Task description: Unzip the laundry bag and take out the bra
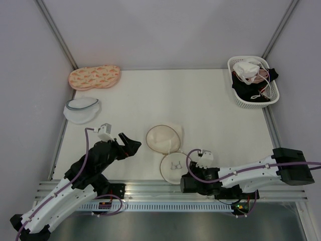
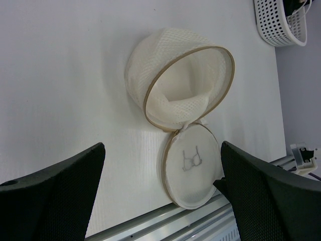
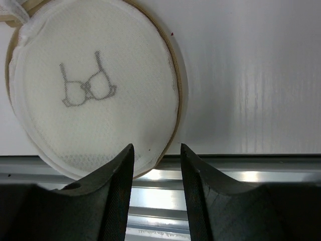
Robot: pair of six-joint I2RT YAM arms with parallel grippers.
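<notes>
Laundry bag (image 1: 163, 136) lies unzipped mid-surface, flap (image 1: 175, 167) at the near edge; bra (image 1: 247, 69) seemingly in the basket (image 1: 251, 104); left gripper (image 2: 163, 145) jaws spread wide, right gripper (image 3: 157, 146) jaws slightly parted, empty; closing there could snag and drag the flap.

Bright, even light is thrown from overhead, and only faint, soft-edged shadows are cast on the white counter (image 1: 200, 100). In the right wrist view a streaky sheen is seen on it, and strong glare on the silver metal rail (image 3: 165, 175). The black left pincer (image 2: 163, 146) is rendered slightly soft.
</notes>
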